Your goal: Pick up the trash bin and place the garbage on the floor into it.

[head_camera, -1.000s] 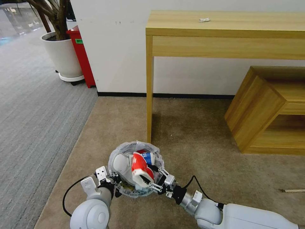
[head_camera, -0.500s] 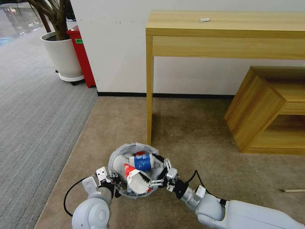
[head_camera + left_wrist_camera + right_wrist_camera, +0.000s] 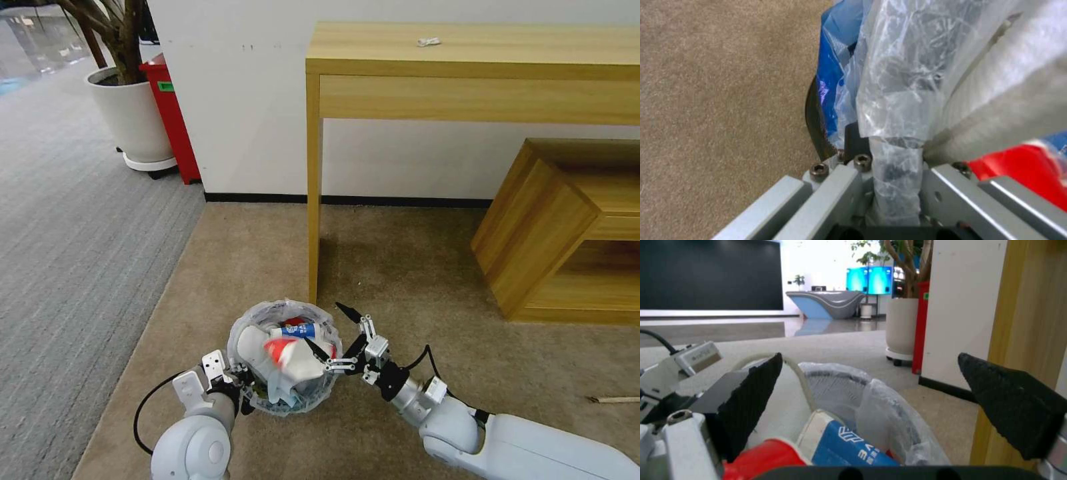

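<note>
Red-white wrapper (image 3: 288, 355) now released into trash bin (image 3: 283, 360), on top of blue-white paper cup (image 3: 298, 331). Right gripper (image 3: 337, 337) backed off beside rim, jaws wide open, empty. Left gripper (image 3: 230, 387) clamps bin's lined rim. Wooden stick (image 3: 615, 399) left on beige carpet (image 3: 413, 280).

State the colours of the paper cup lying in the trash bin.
The paper cup is blue and white, with white markings on the blue; clearest in the right wrist view, inside the trash bin.
</note>
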{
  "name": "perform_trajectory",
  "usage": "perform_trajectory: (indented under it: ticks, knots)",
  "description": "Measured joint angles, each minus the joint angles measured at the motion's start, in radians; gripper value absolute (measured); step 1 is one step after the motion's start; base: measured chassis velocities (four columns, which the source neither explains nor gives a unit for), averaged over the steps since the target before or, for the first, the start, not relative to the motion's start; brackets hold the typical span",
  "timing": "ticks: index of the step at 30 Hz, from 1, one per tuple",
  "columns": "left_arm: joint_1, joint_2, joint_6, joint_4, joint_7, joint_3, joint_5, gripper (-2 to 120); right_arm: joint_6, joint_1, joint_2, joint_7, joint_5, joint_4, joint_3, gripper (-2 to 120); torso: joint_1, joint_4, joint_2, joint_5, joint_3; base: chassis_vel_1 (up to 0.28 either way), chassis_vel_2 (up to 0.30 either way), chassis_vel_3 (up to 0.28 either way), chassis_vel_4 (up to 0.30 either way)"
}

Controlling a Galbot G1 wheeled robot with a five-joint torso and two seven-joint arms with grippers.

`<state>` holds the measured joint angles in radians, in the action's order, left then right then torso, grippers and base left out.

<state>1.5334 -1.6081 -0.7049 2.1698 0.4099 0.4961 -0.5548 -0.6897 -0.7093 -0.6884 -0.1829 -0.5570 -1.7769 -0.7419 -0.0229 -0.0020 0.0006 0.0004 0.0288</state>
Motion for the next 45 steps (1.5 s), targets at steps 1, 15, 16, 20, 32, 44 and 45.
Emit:
perform_trajectory:
  ticks: [1, 15, 16, 20, 32, 44, 45]
  knots:
    - [0.001, 0.0, 0.0, 0.0, 0.0, 0.0, 0.0, 0, -0.001, -0.002, 0.0, 0.001, 0.002, 0.002, 0.001, 100, 0.0, 0.0, 0.0, -0.0002, 0.0, 0.0, 0.0, 0.0, 0.0]
    - [0.001, 0.0, 0.002, 0.001, -0.001, 0.003, -0.005, 0, -0.001, 0.004, -0.021, -0.017, 0.01, 0.019, -0.001, 100, 0.0, 0.0, 0.0, -0.0001, 0.0, 0.0, 0.0, 0.0, 0.0]
    - [0.001, 0.0, 0.002, 0.001, -0.001, 0.003, -0.005, 0, -0.001, 0.004, -0.021, -0.017, 0.01, 0.019, -0.001, 100, 0.0, 0.0, 0.0, -0.0001, 0.0, 0.0, 0.0, 0.0, 0.0]
    - [-0.003, 0.0, 0.003, -0.015, -0.001, 0.002, -0.004, 0, 0.008, -0.03, -0.014, -0.029, -0.007, -0.012, 0.075, 100, 0.0, 0.0001, 0.0, -0.0002, 0.0, 0.0, 0.0, 0.0, 0.0]
    - [-0.004, 0.0, 0.003, -0.015, -0.001, 0.005, -0.003, 0, 0.062, -0.216, 0.009, -0.204, 0.016, -0.047, 0.345, 100, 0.0, 0.0002, 0.0, 0.0, 0.0, 0.0, 0.0, 0.0, 0.0]
    - [0.0, 0.0, 0.006, 0.007, -0.003, 0.007, -0.019, 0, 0.023, -0.459, -0.027, -0.359, 0.273, 0.099, 0.711, 100, 0.0, 0.0003, 0.0, 0.0002, 0.0, 0.0, 0.0, 0.0, 0.0]
    - [0.0, 0.0, 0.006, 0.007, -0.003, 0.007, -0.019, 0, 0.023, -0.459, -0.027, -0.359, 0.273, 0.099, 0.711, 100, 0.0, 0.0003, 0.0, 0.0002, 0.0, 0.0, 0.0, 0.0, 0.0]
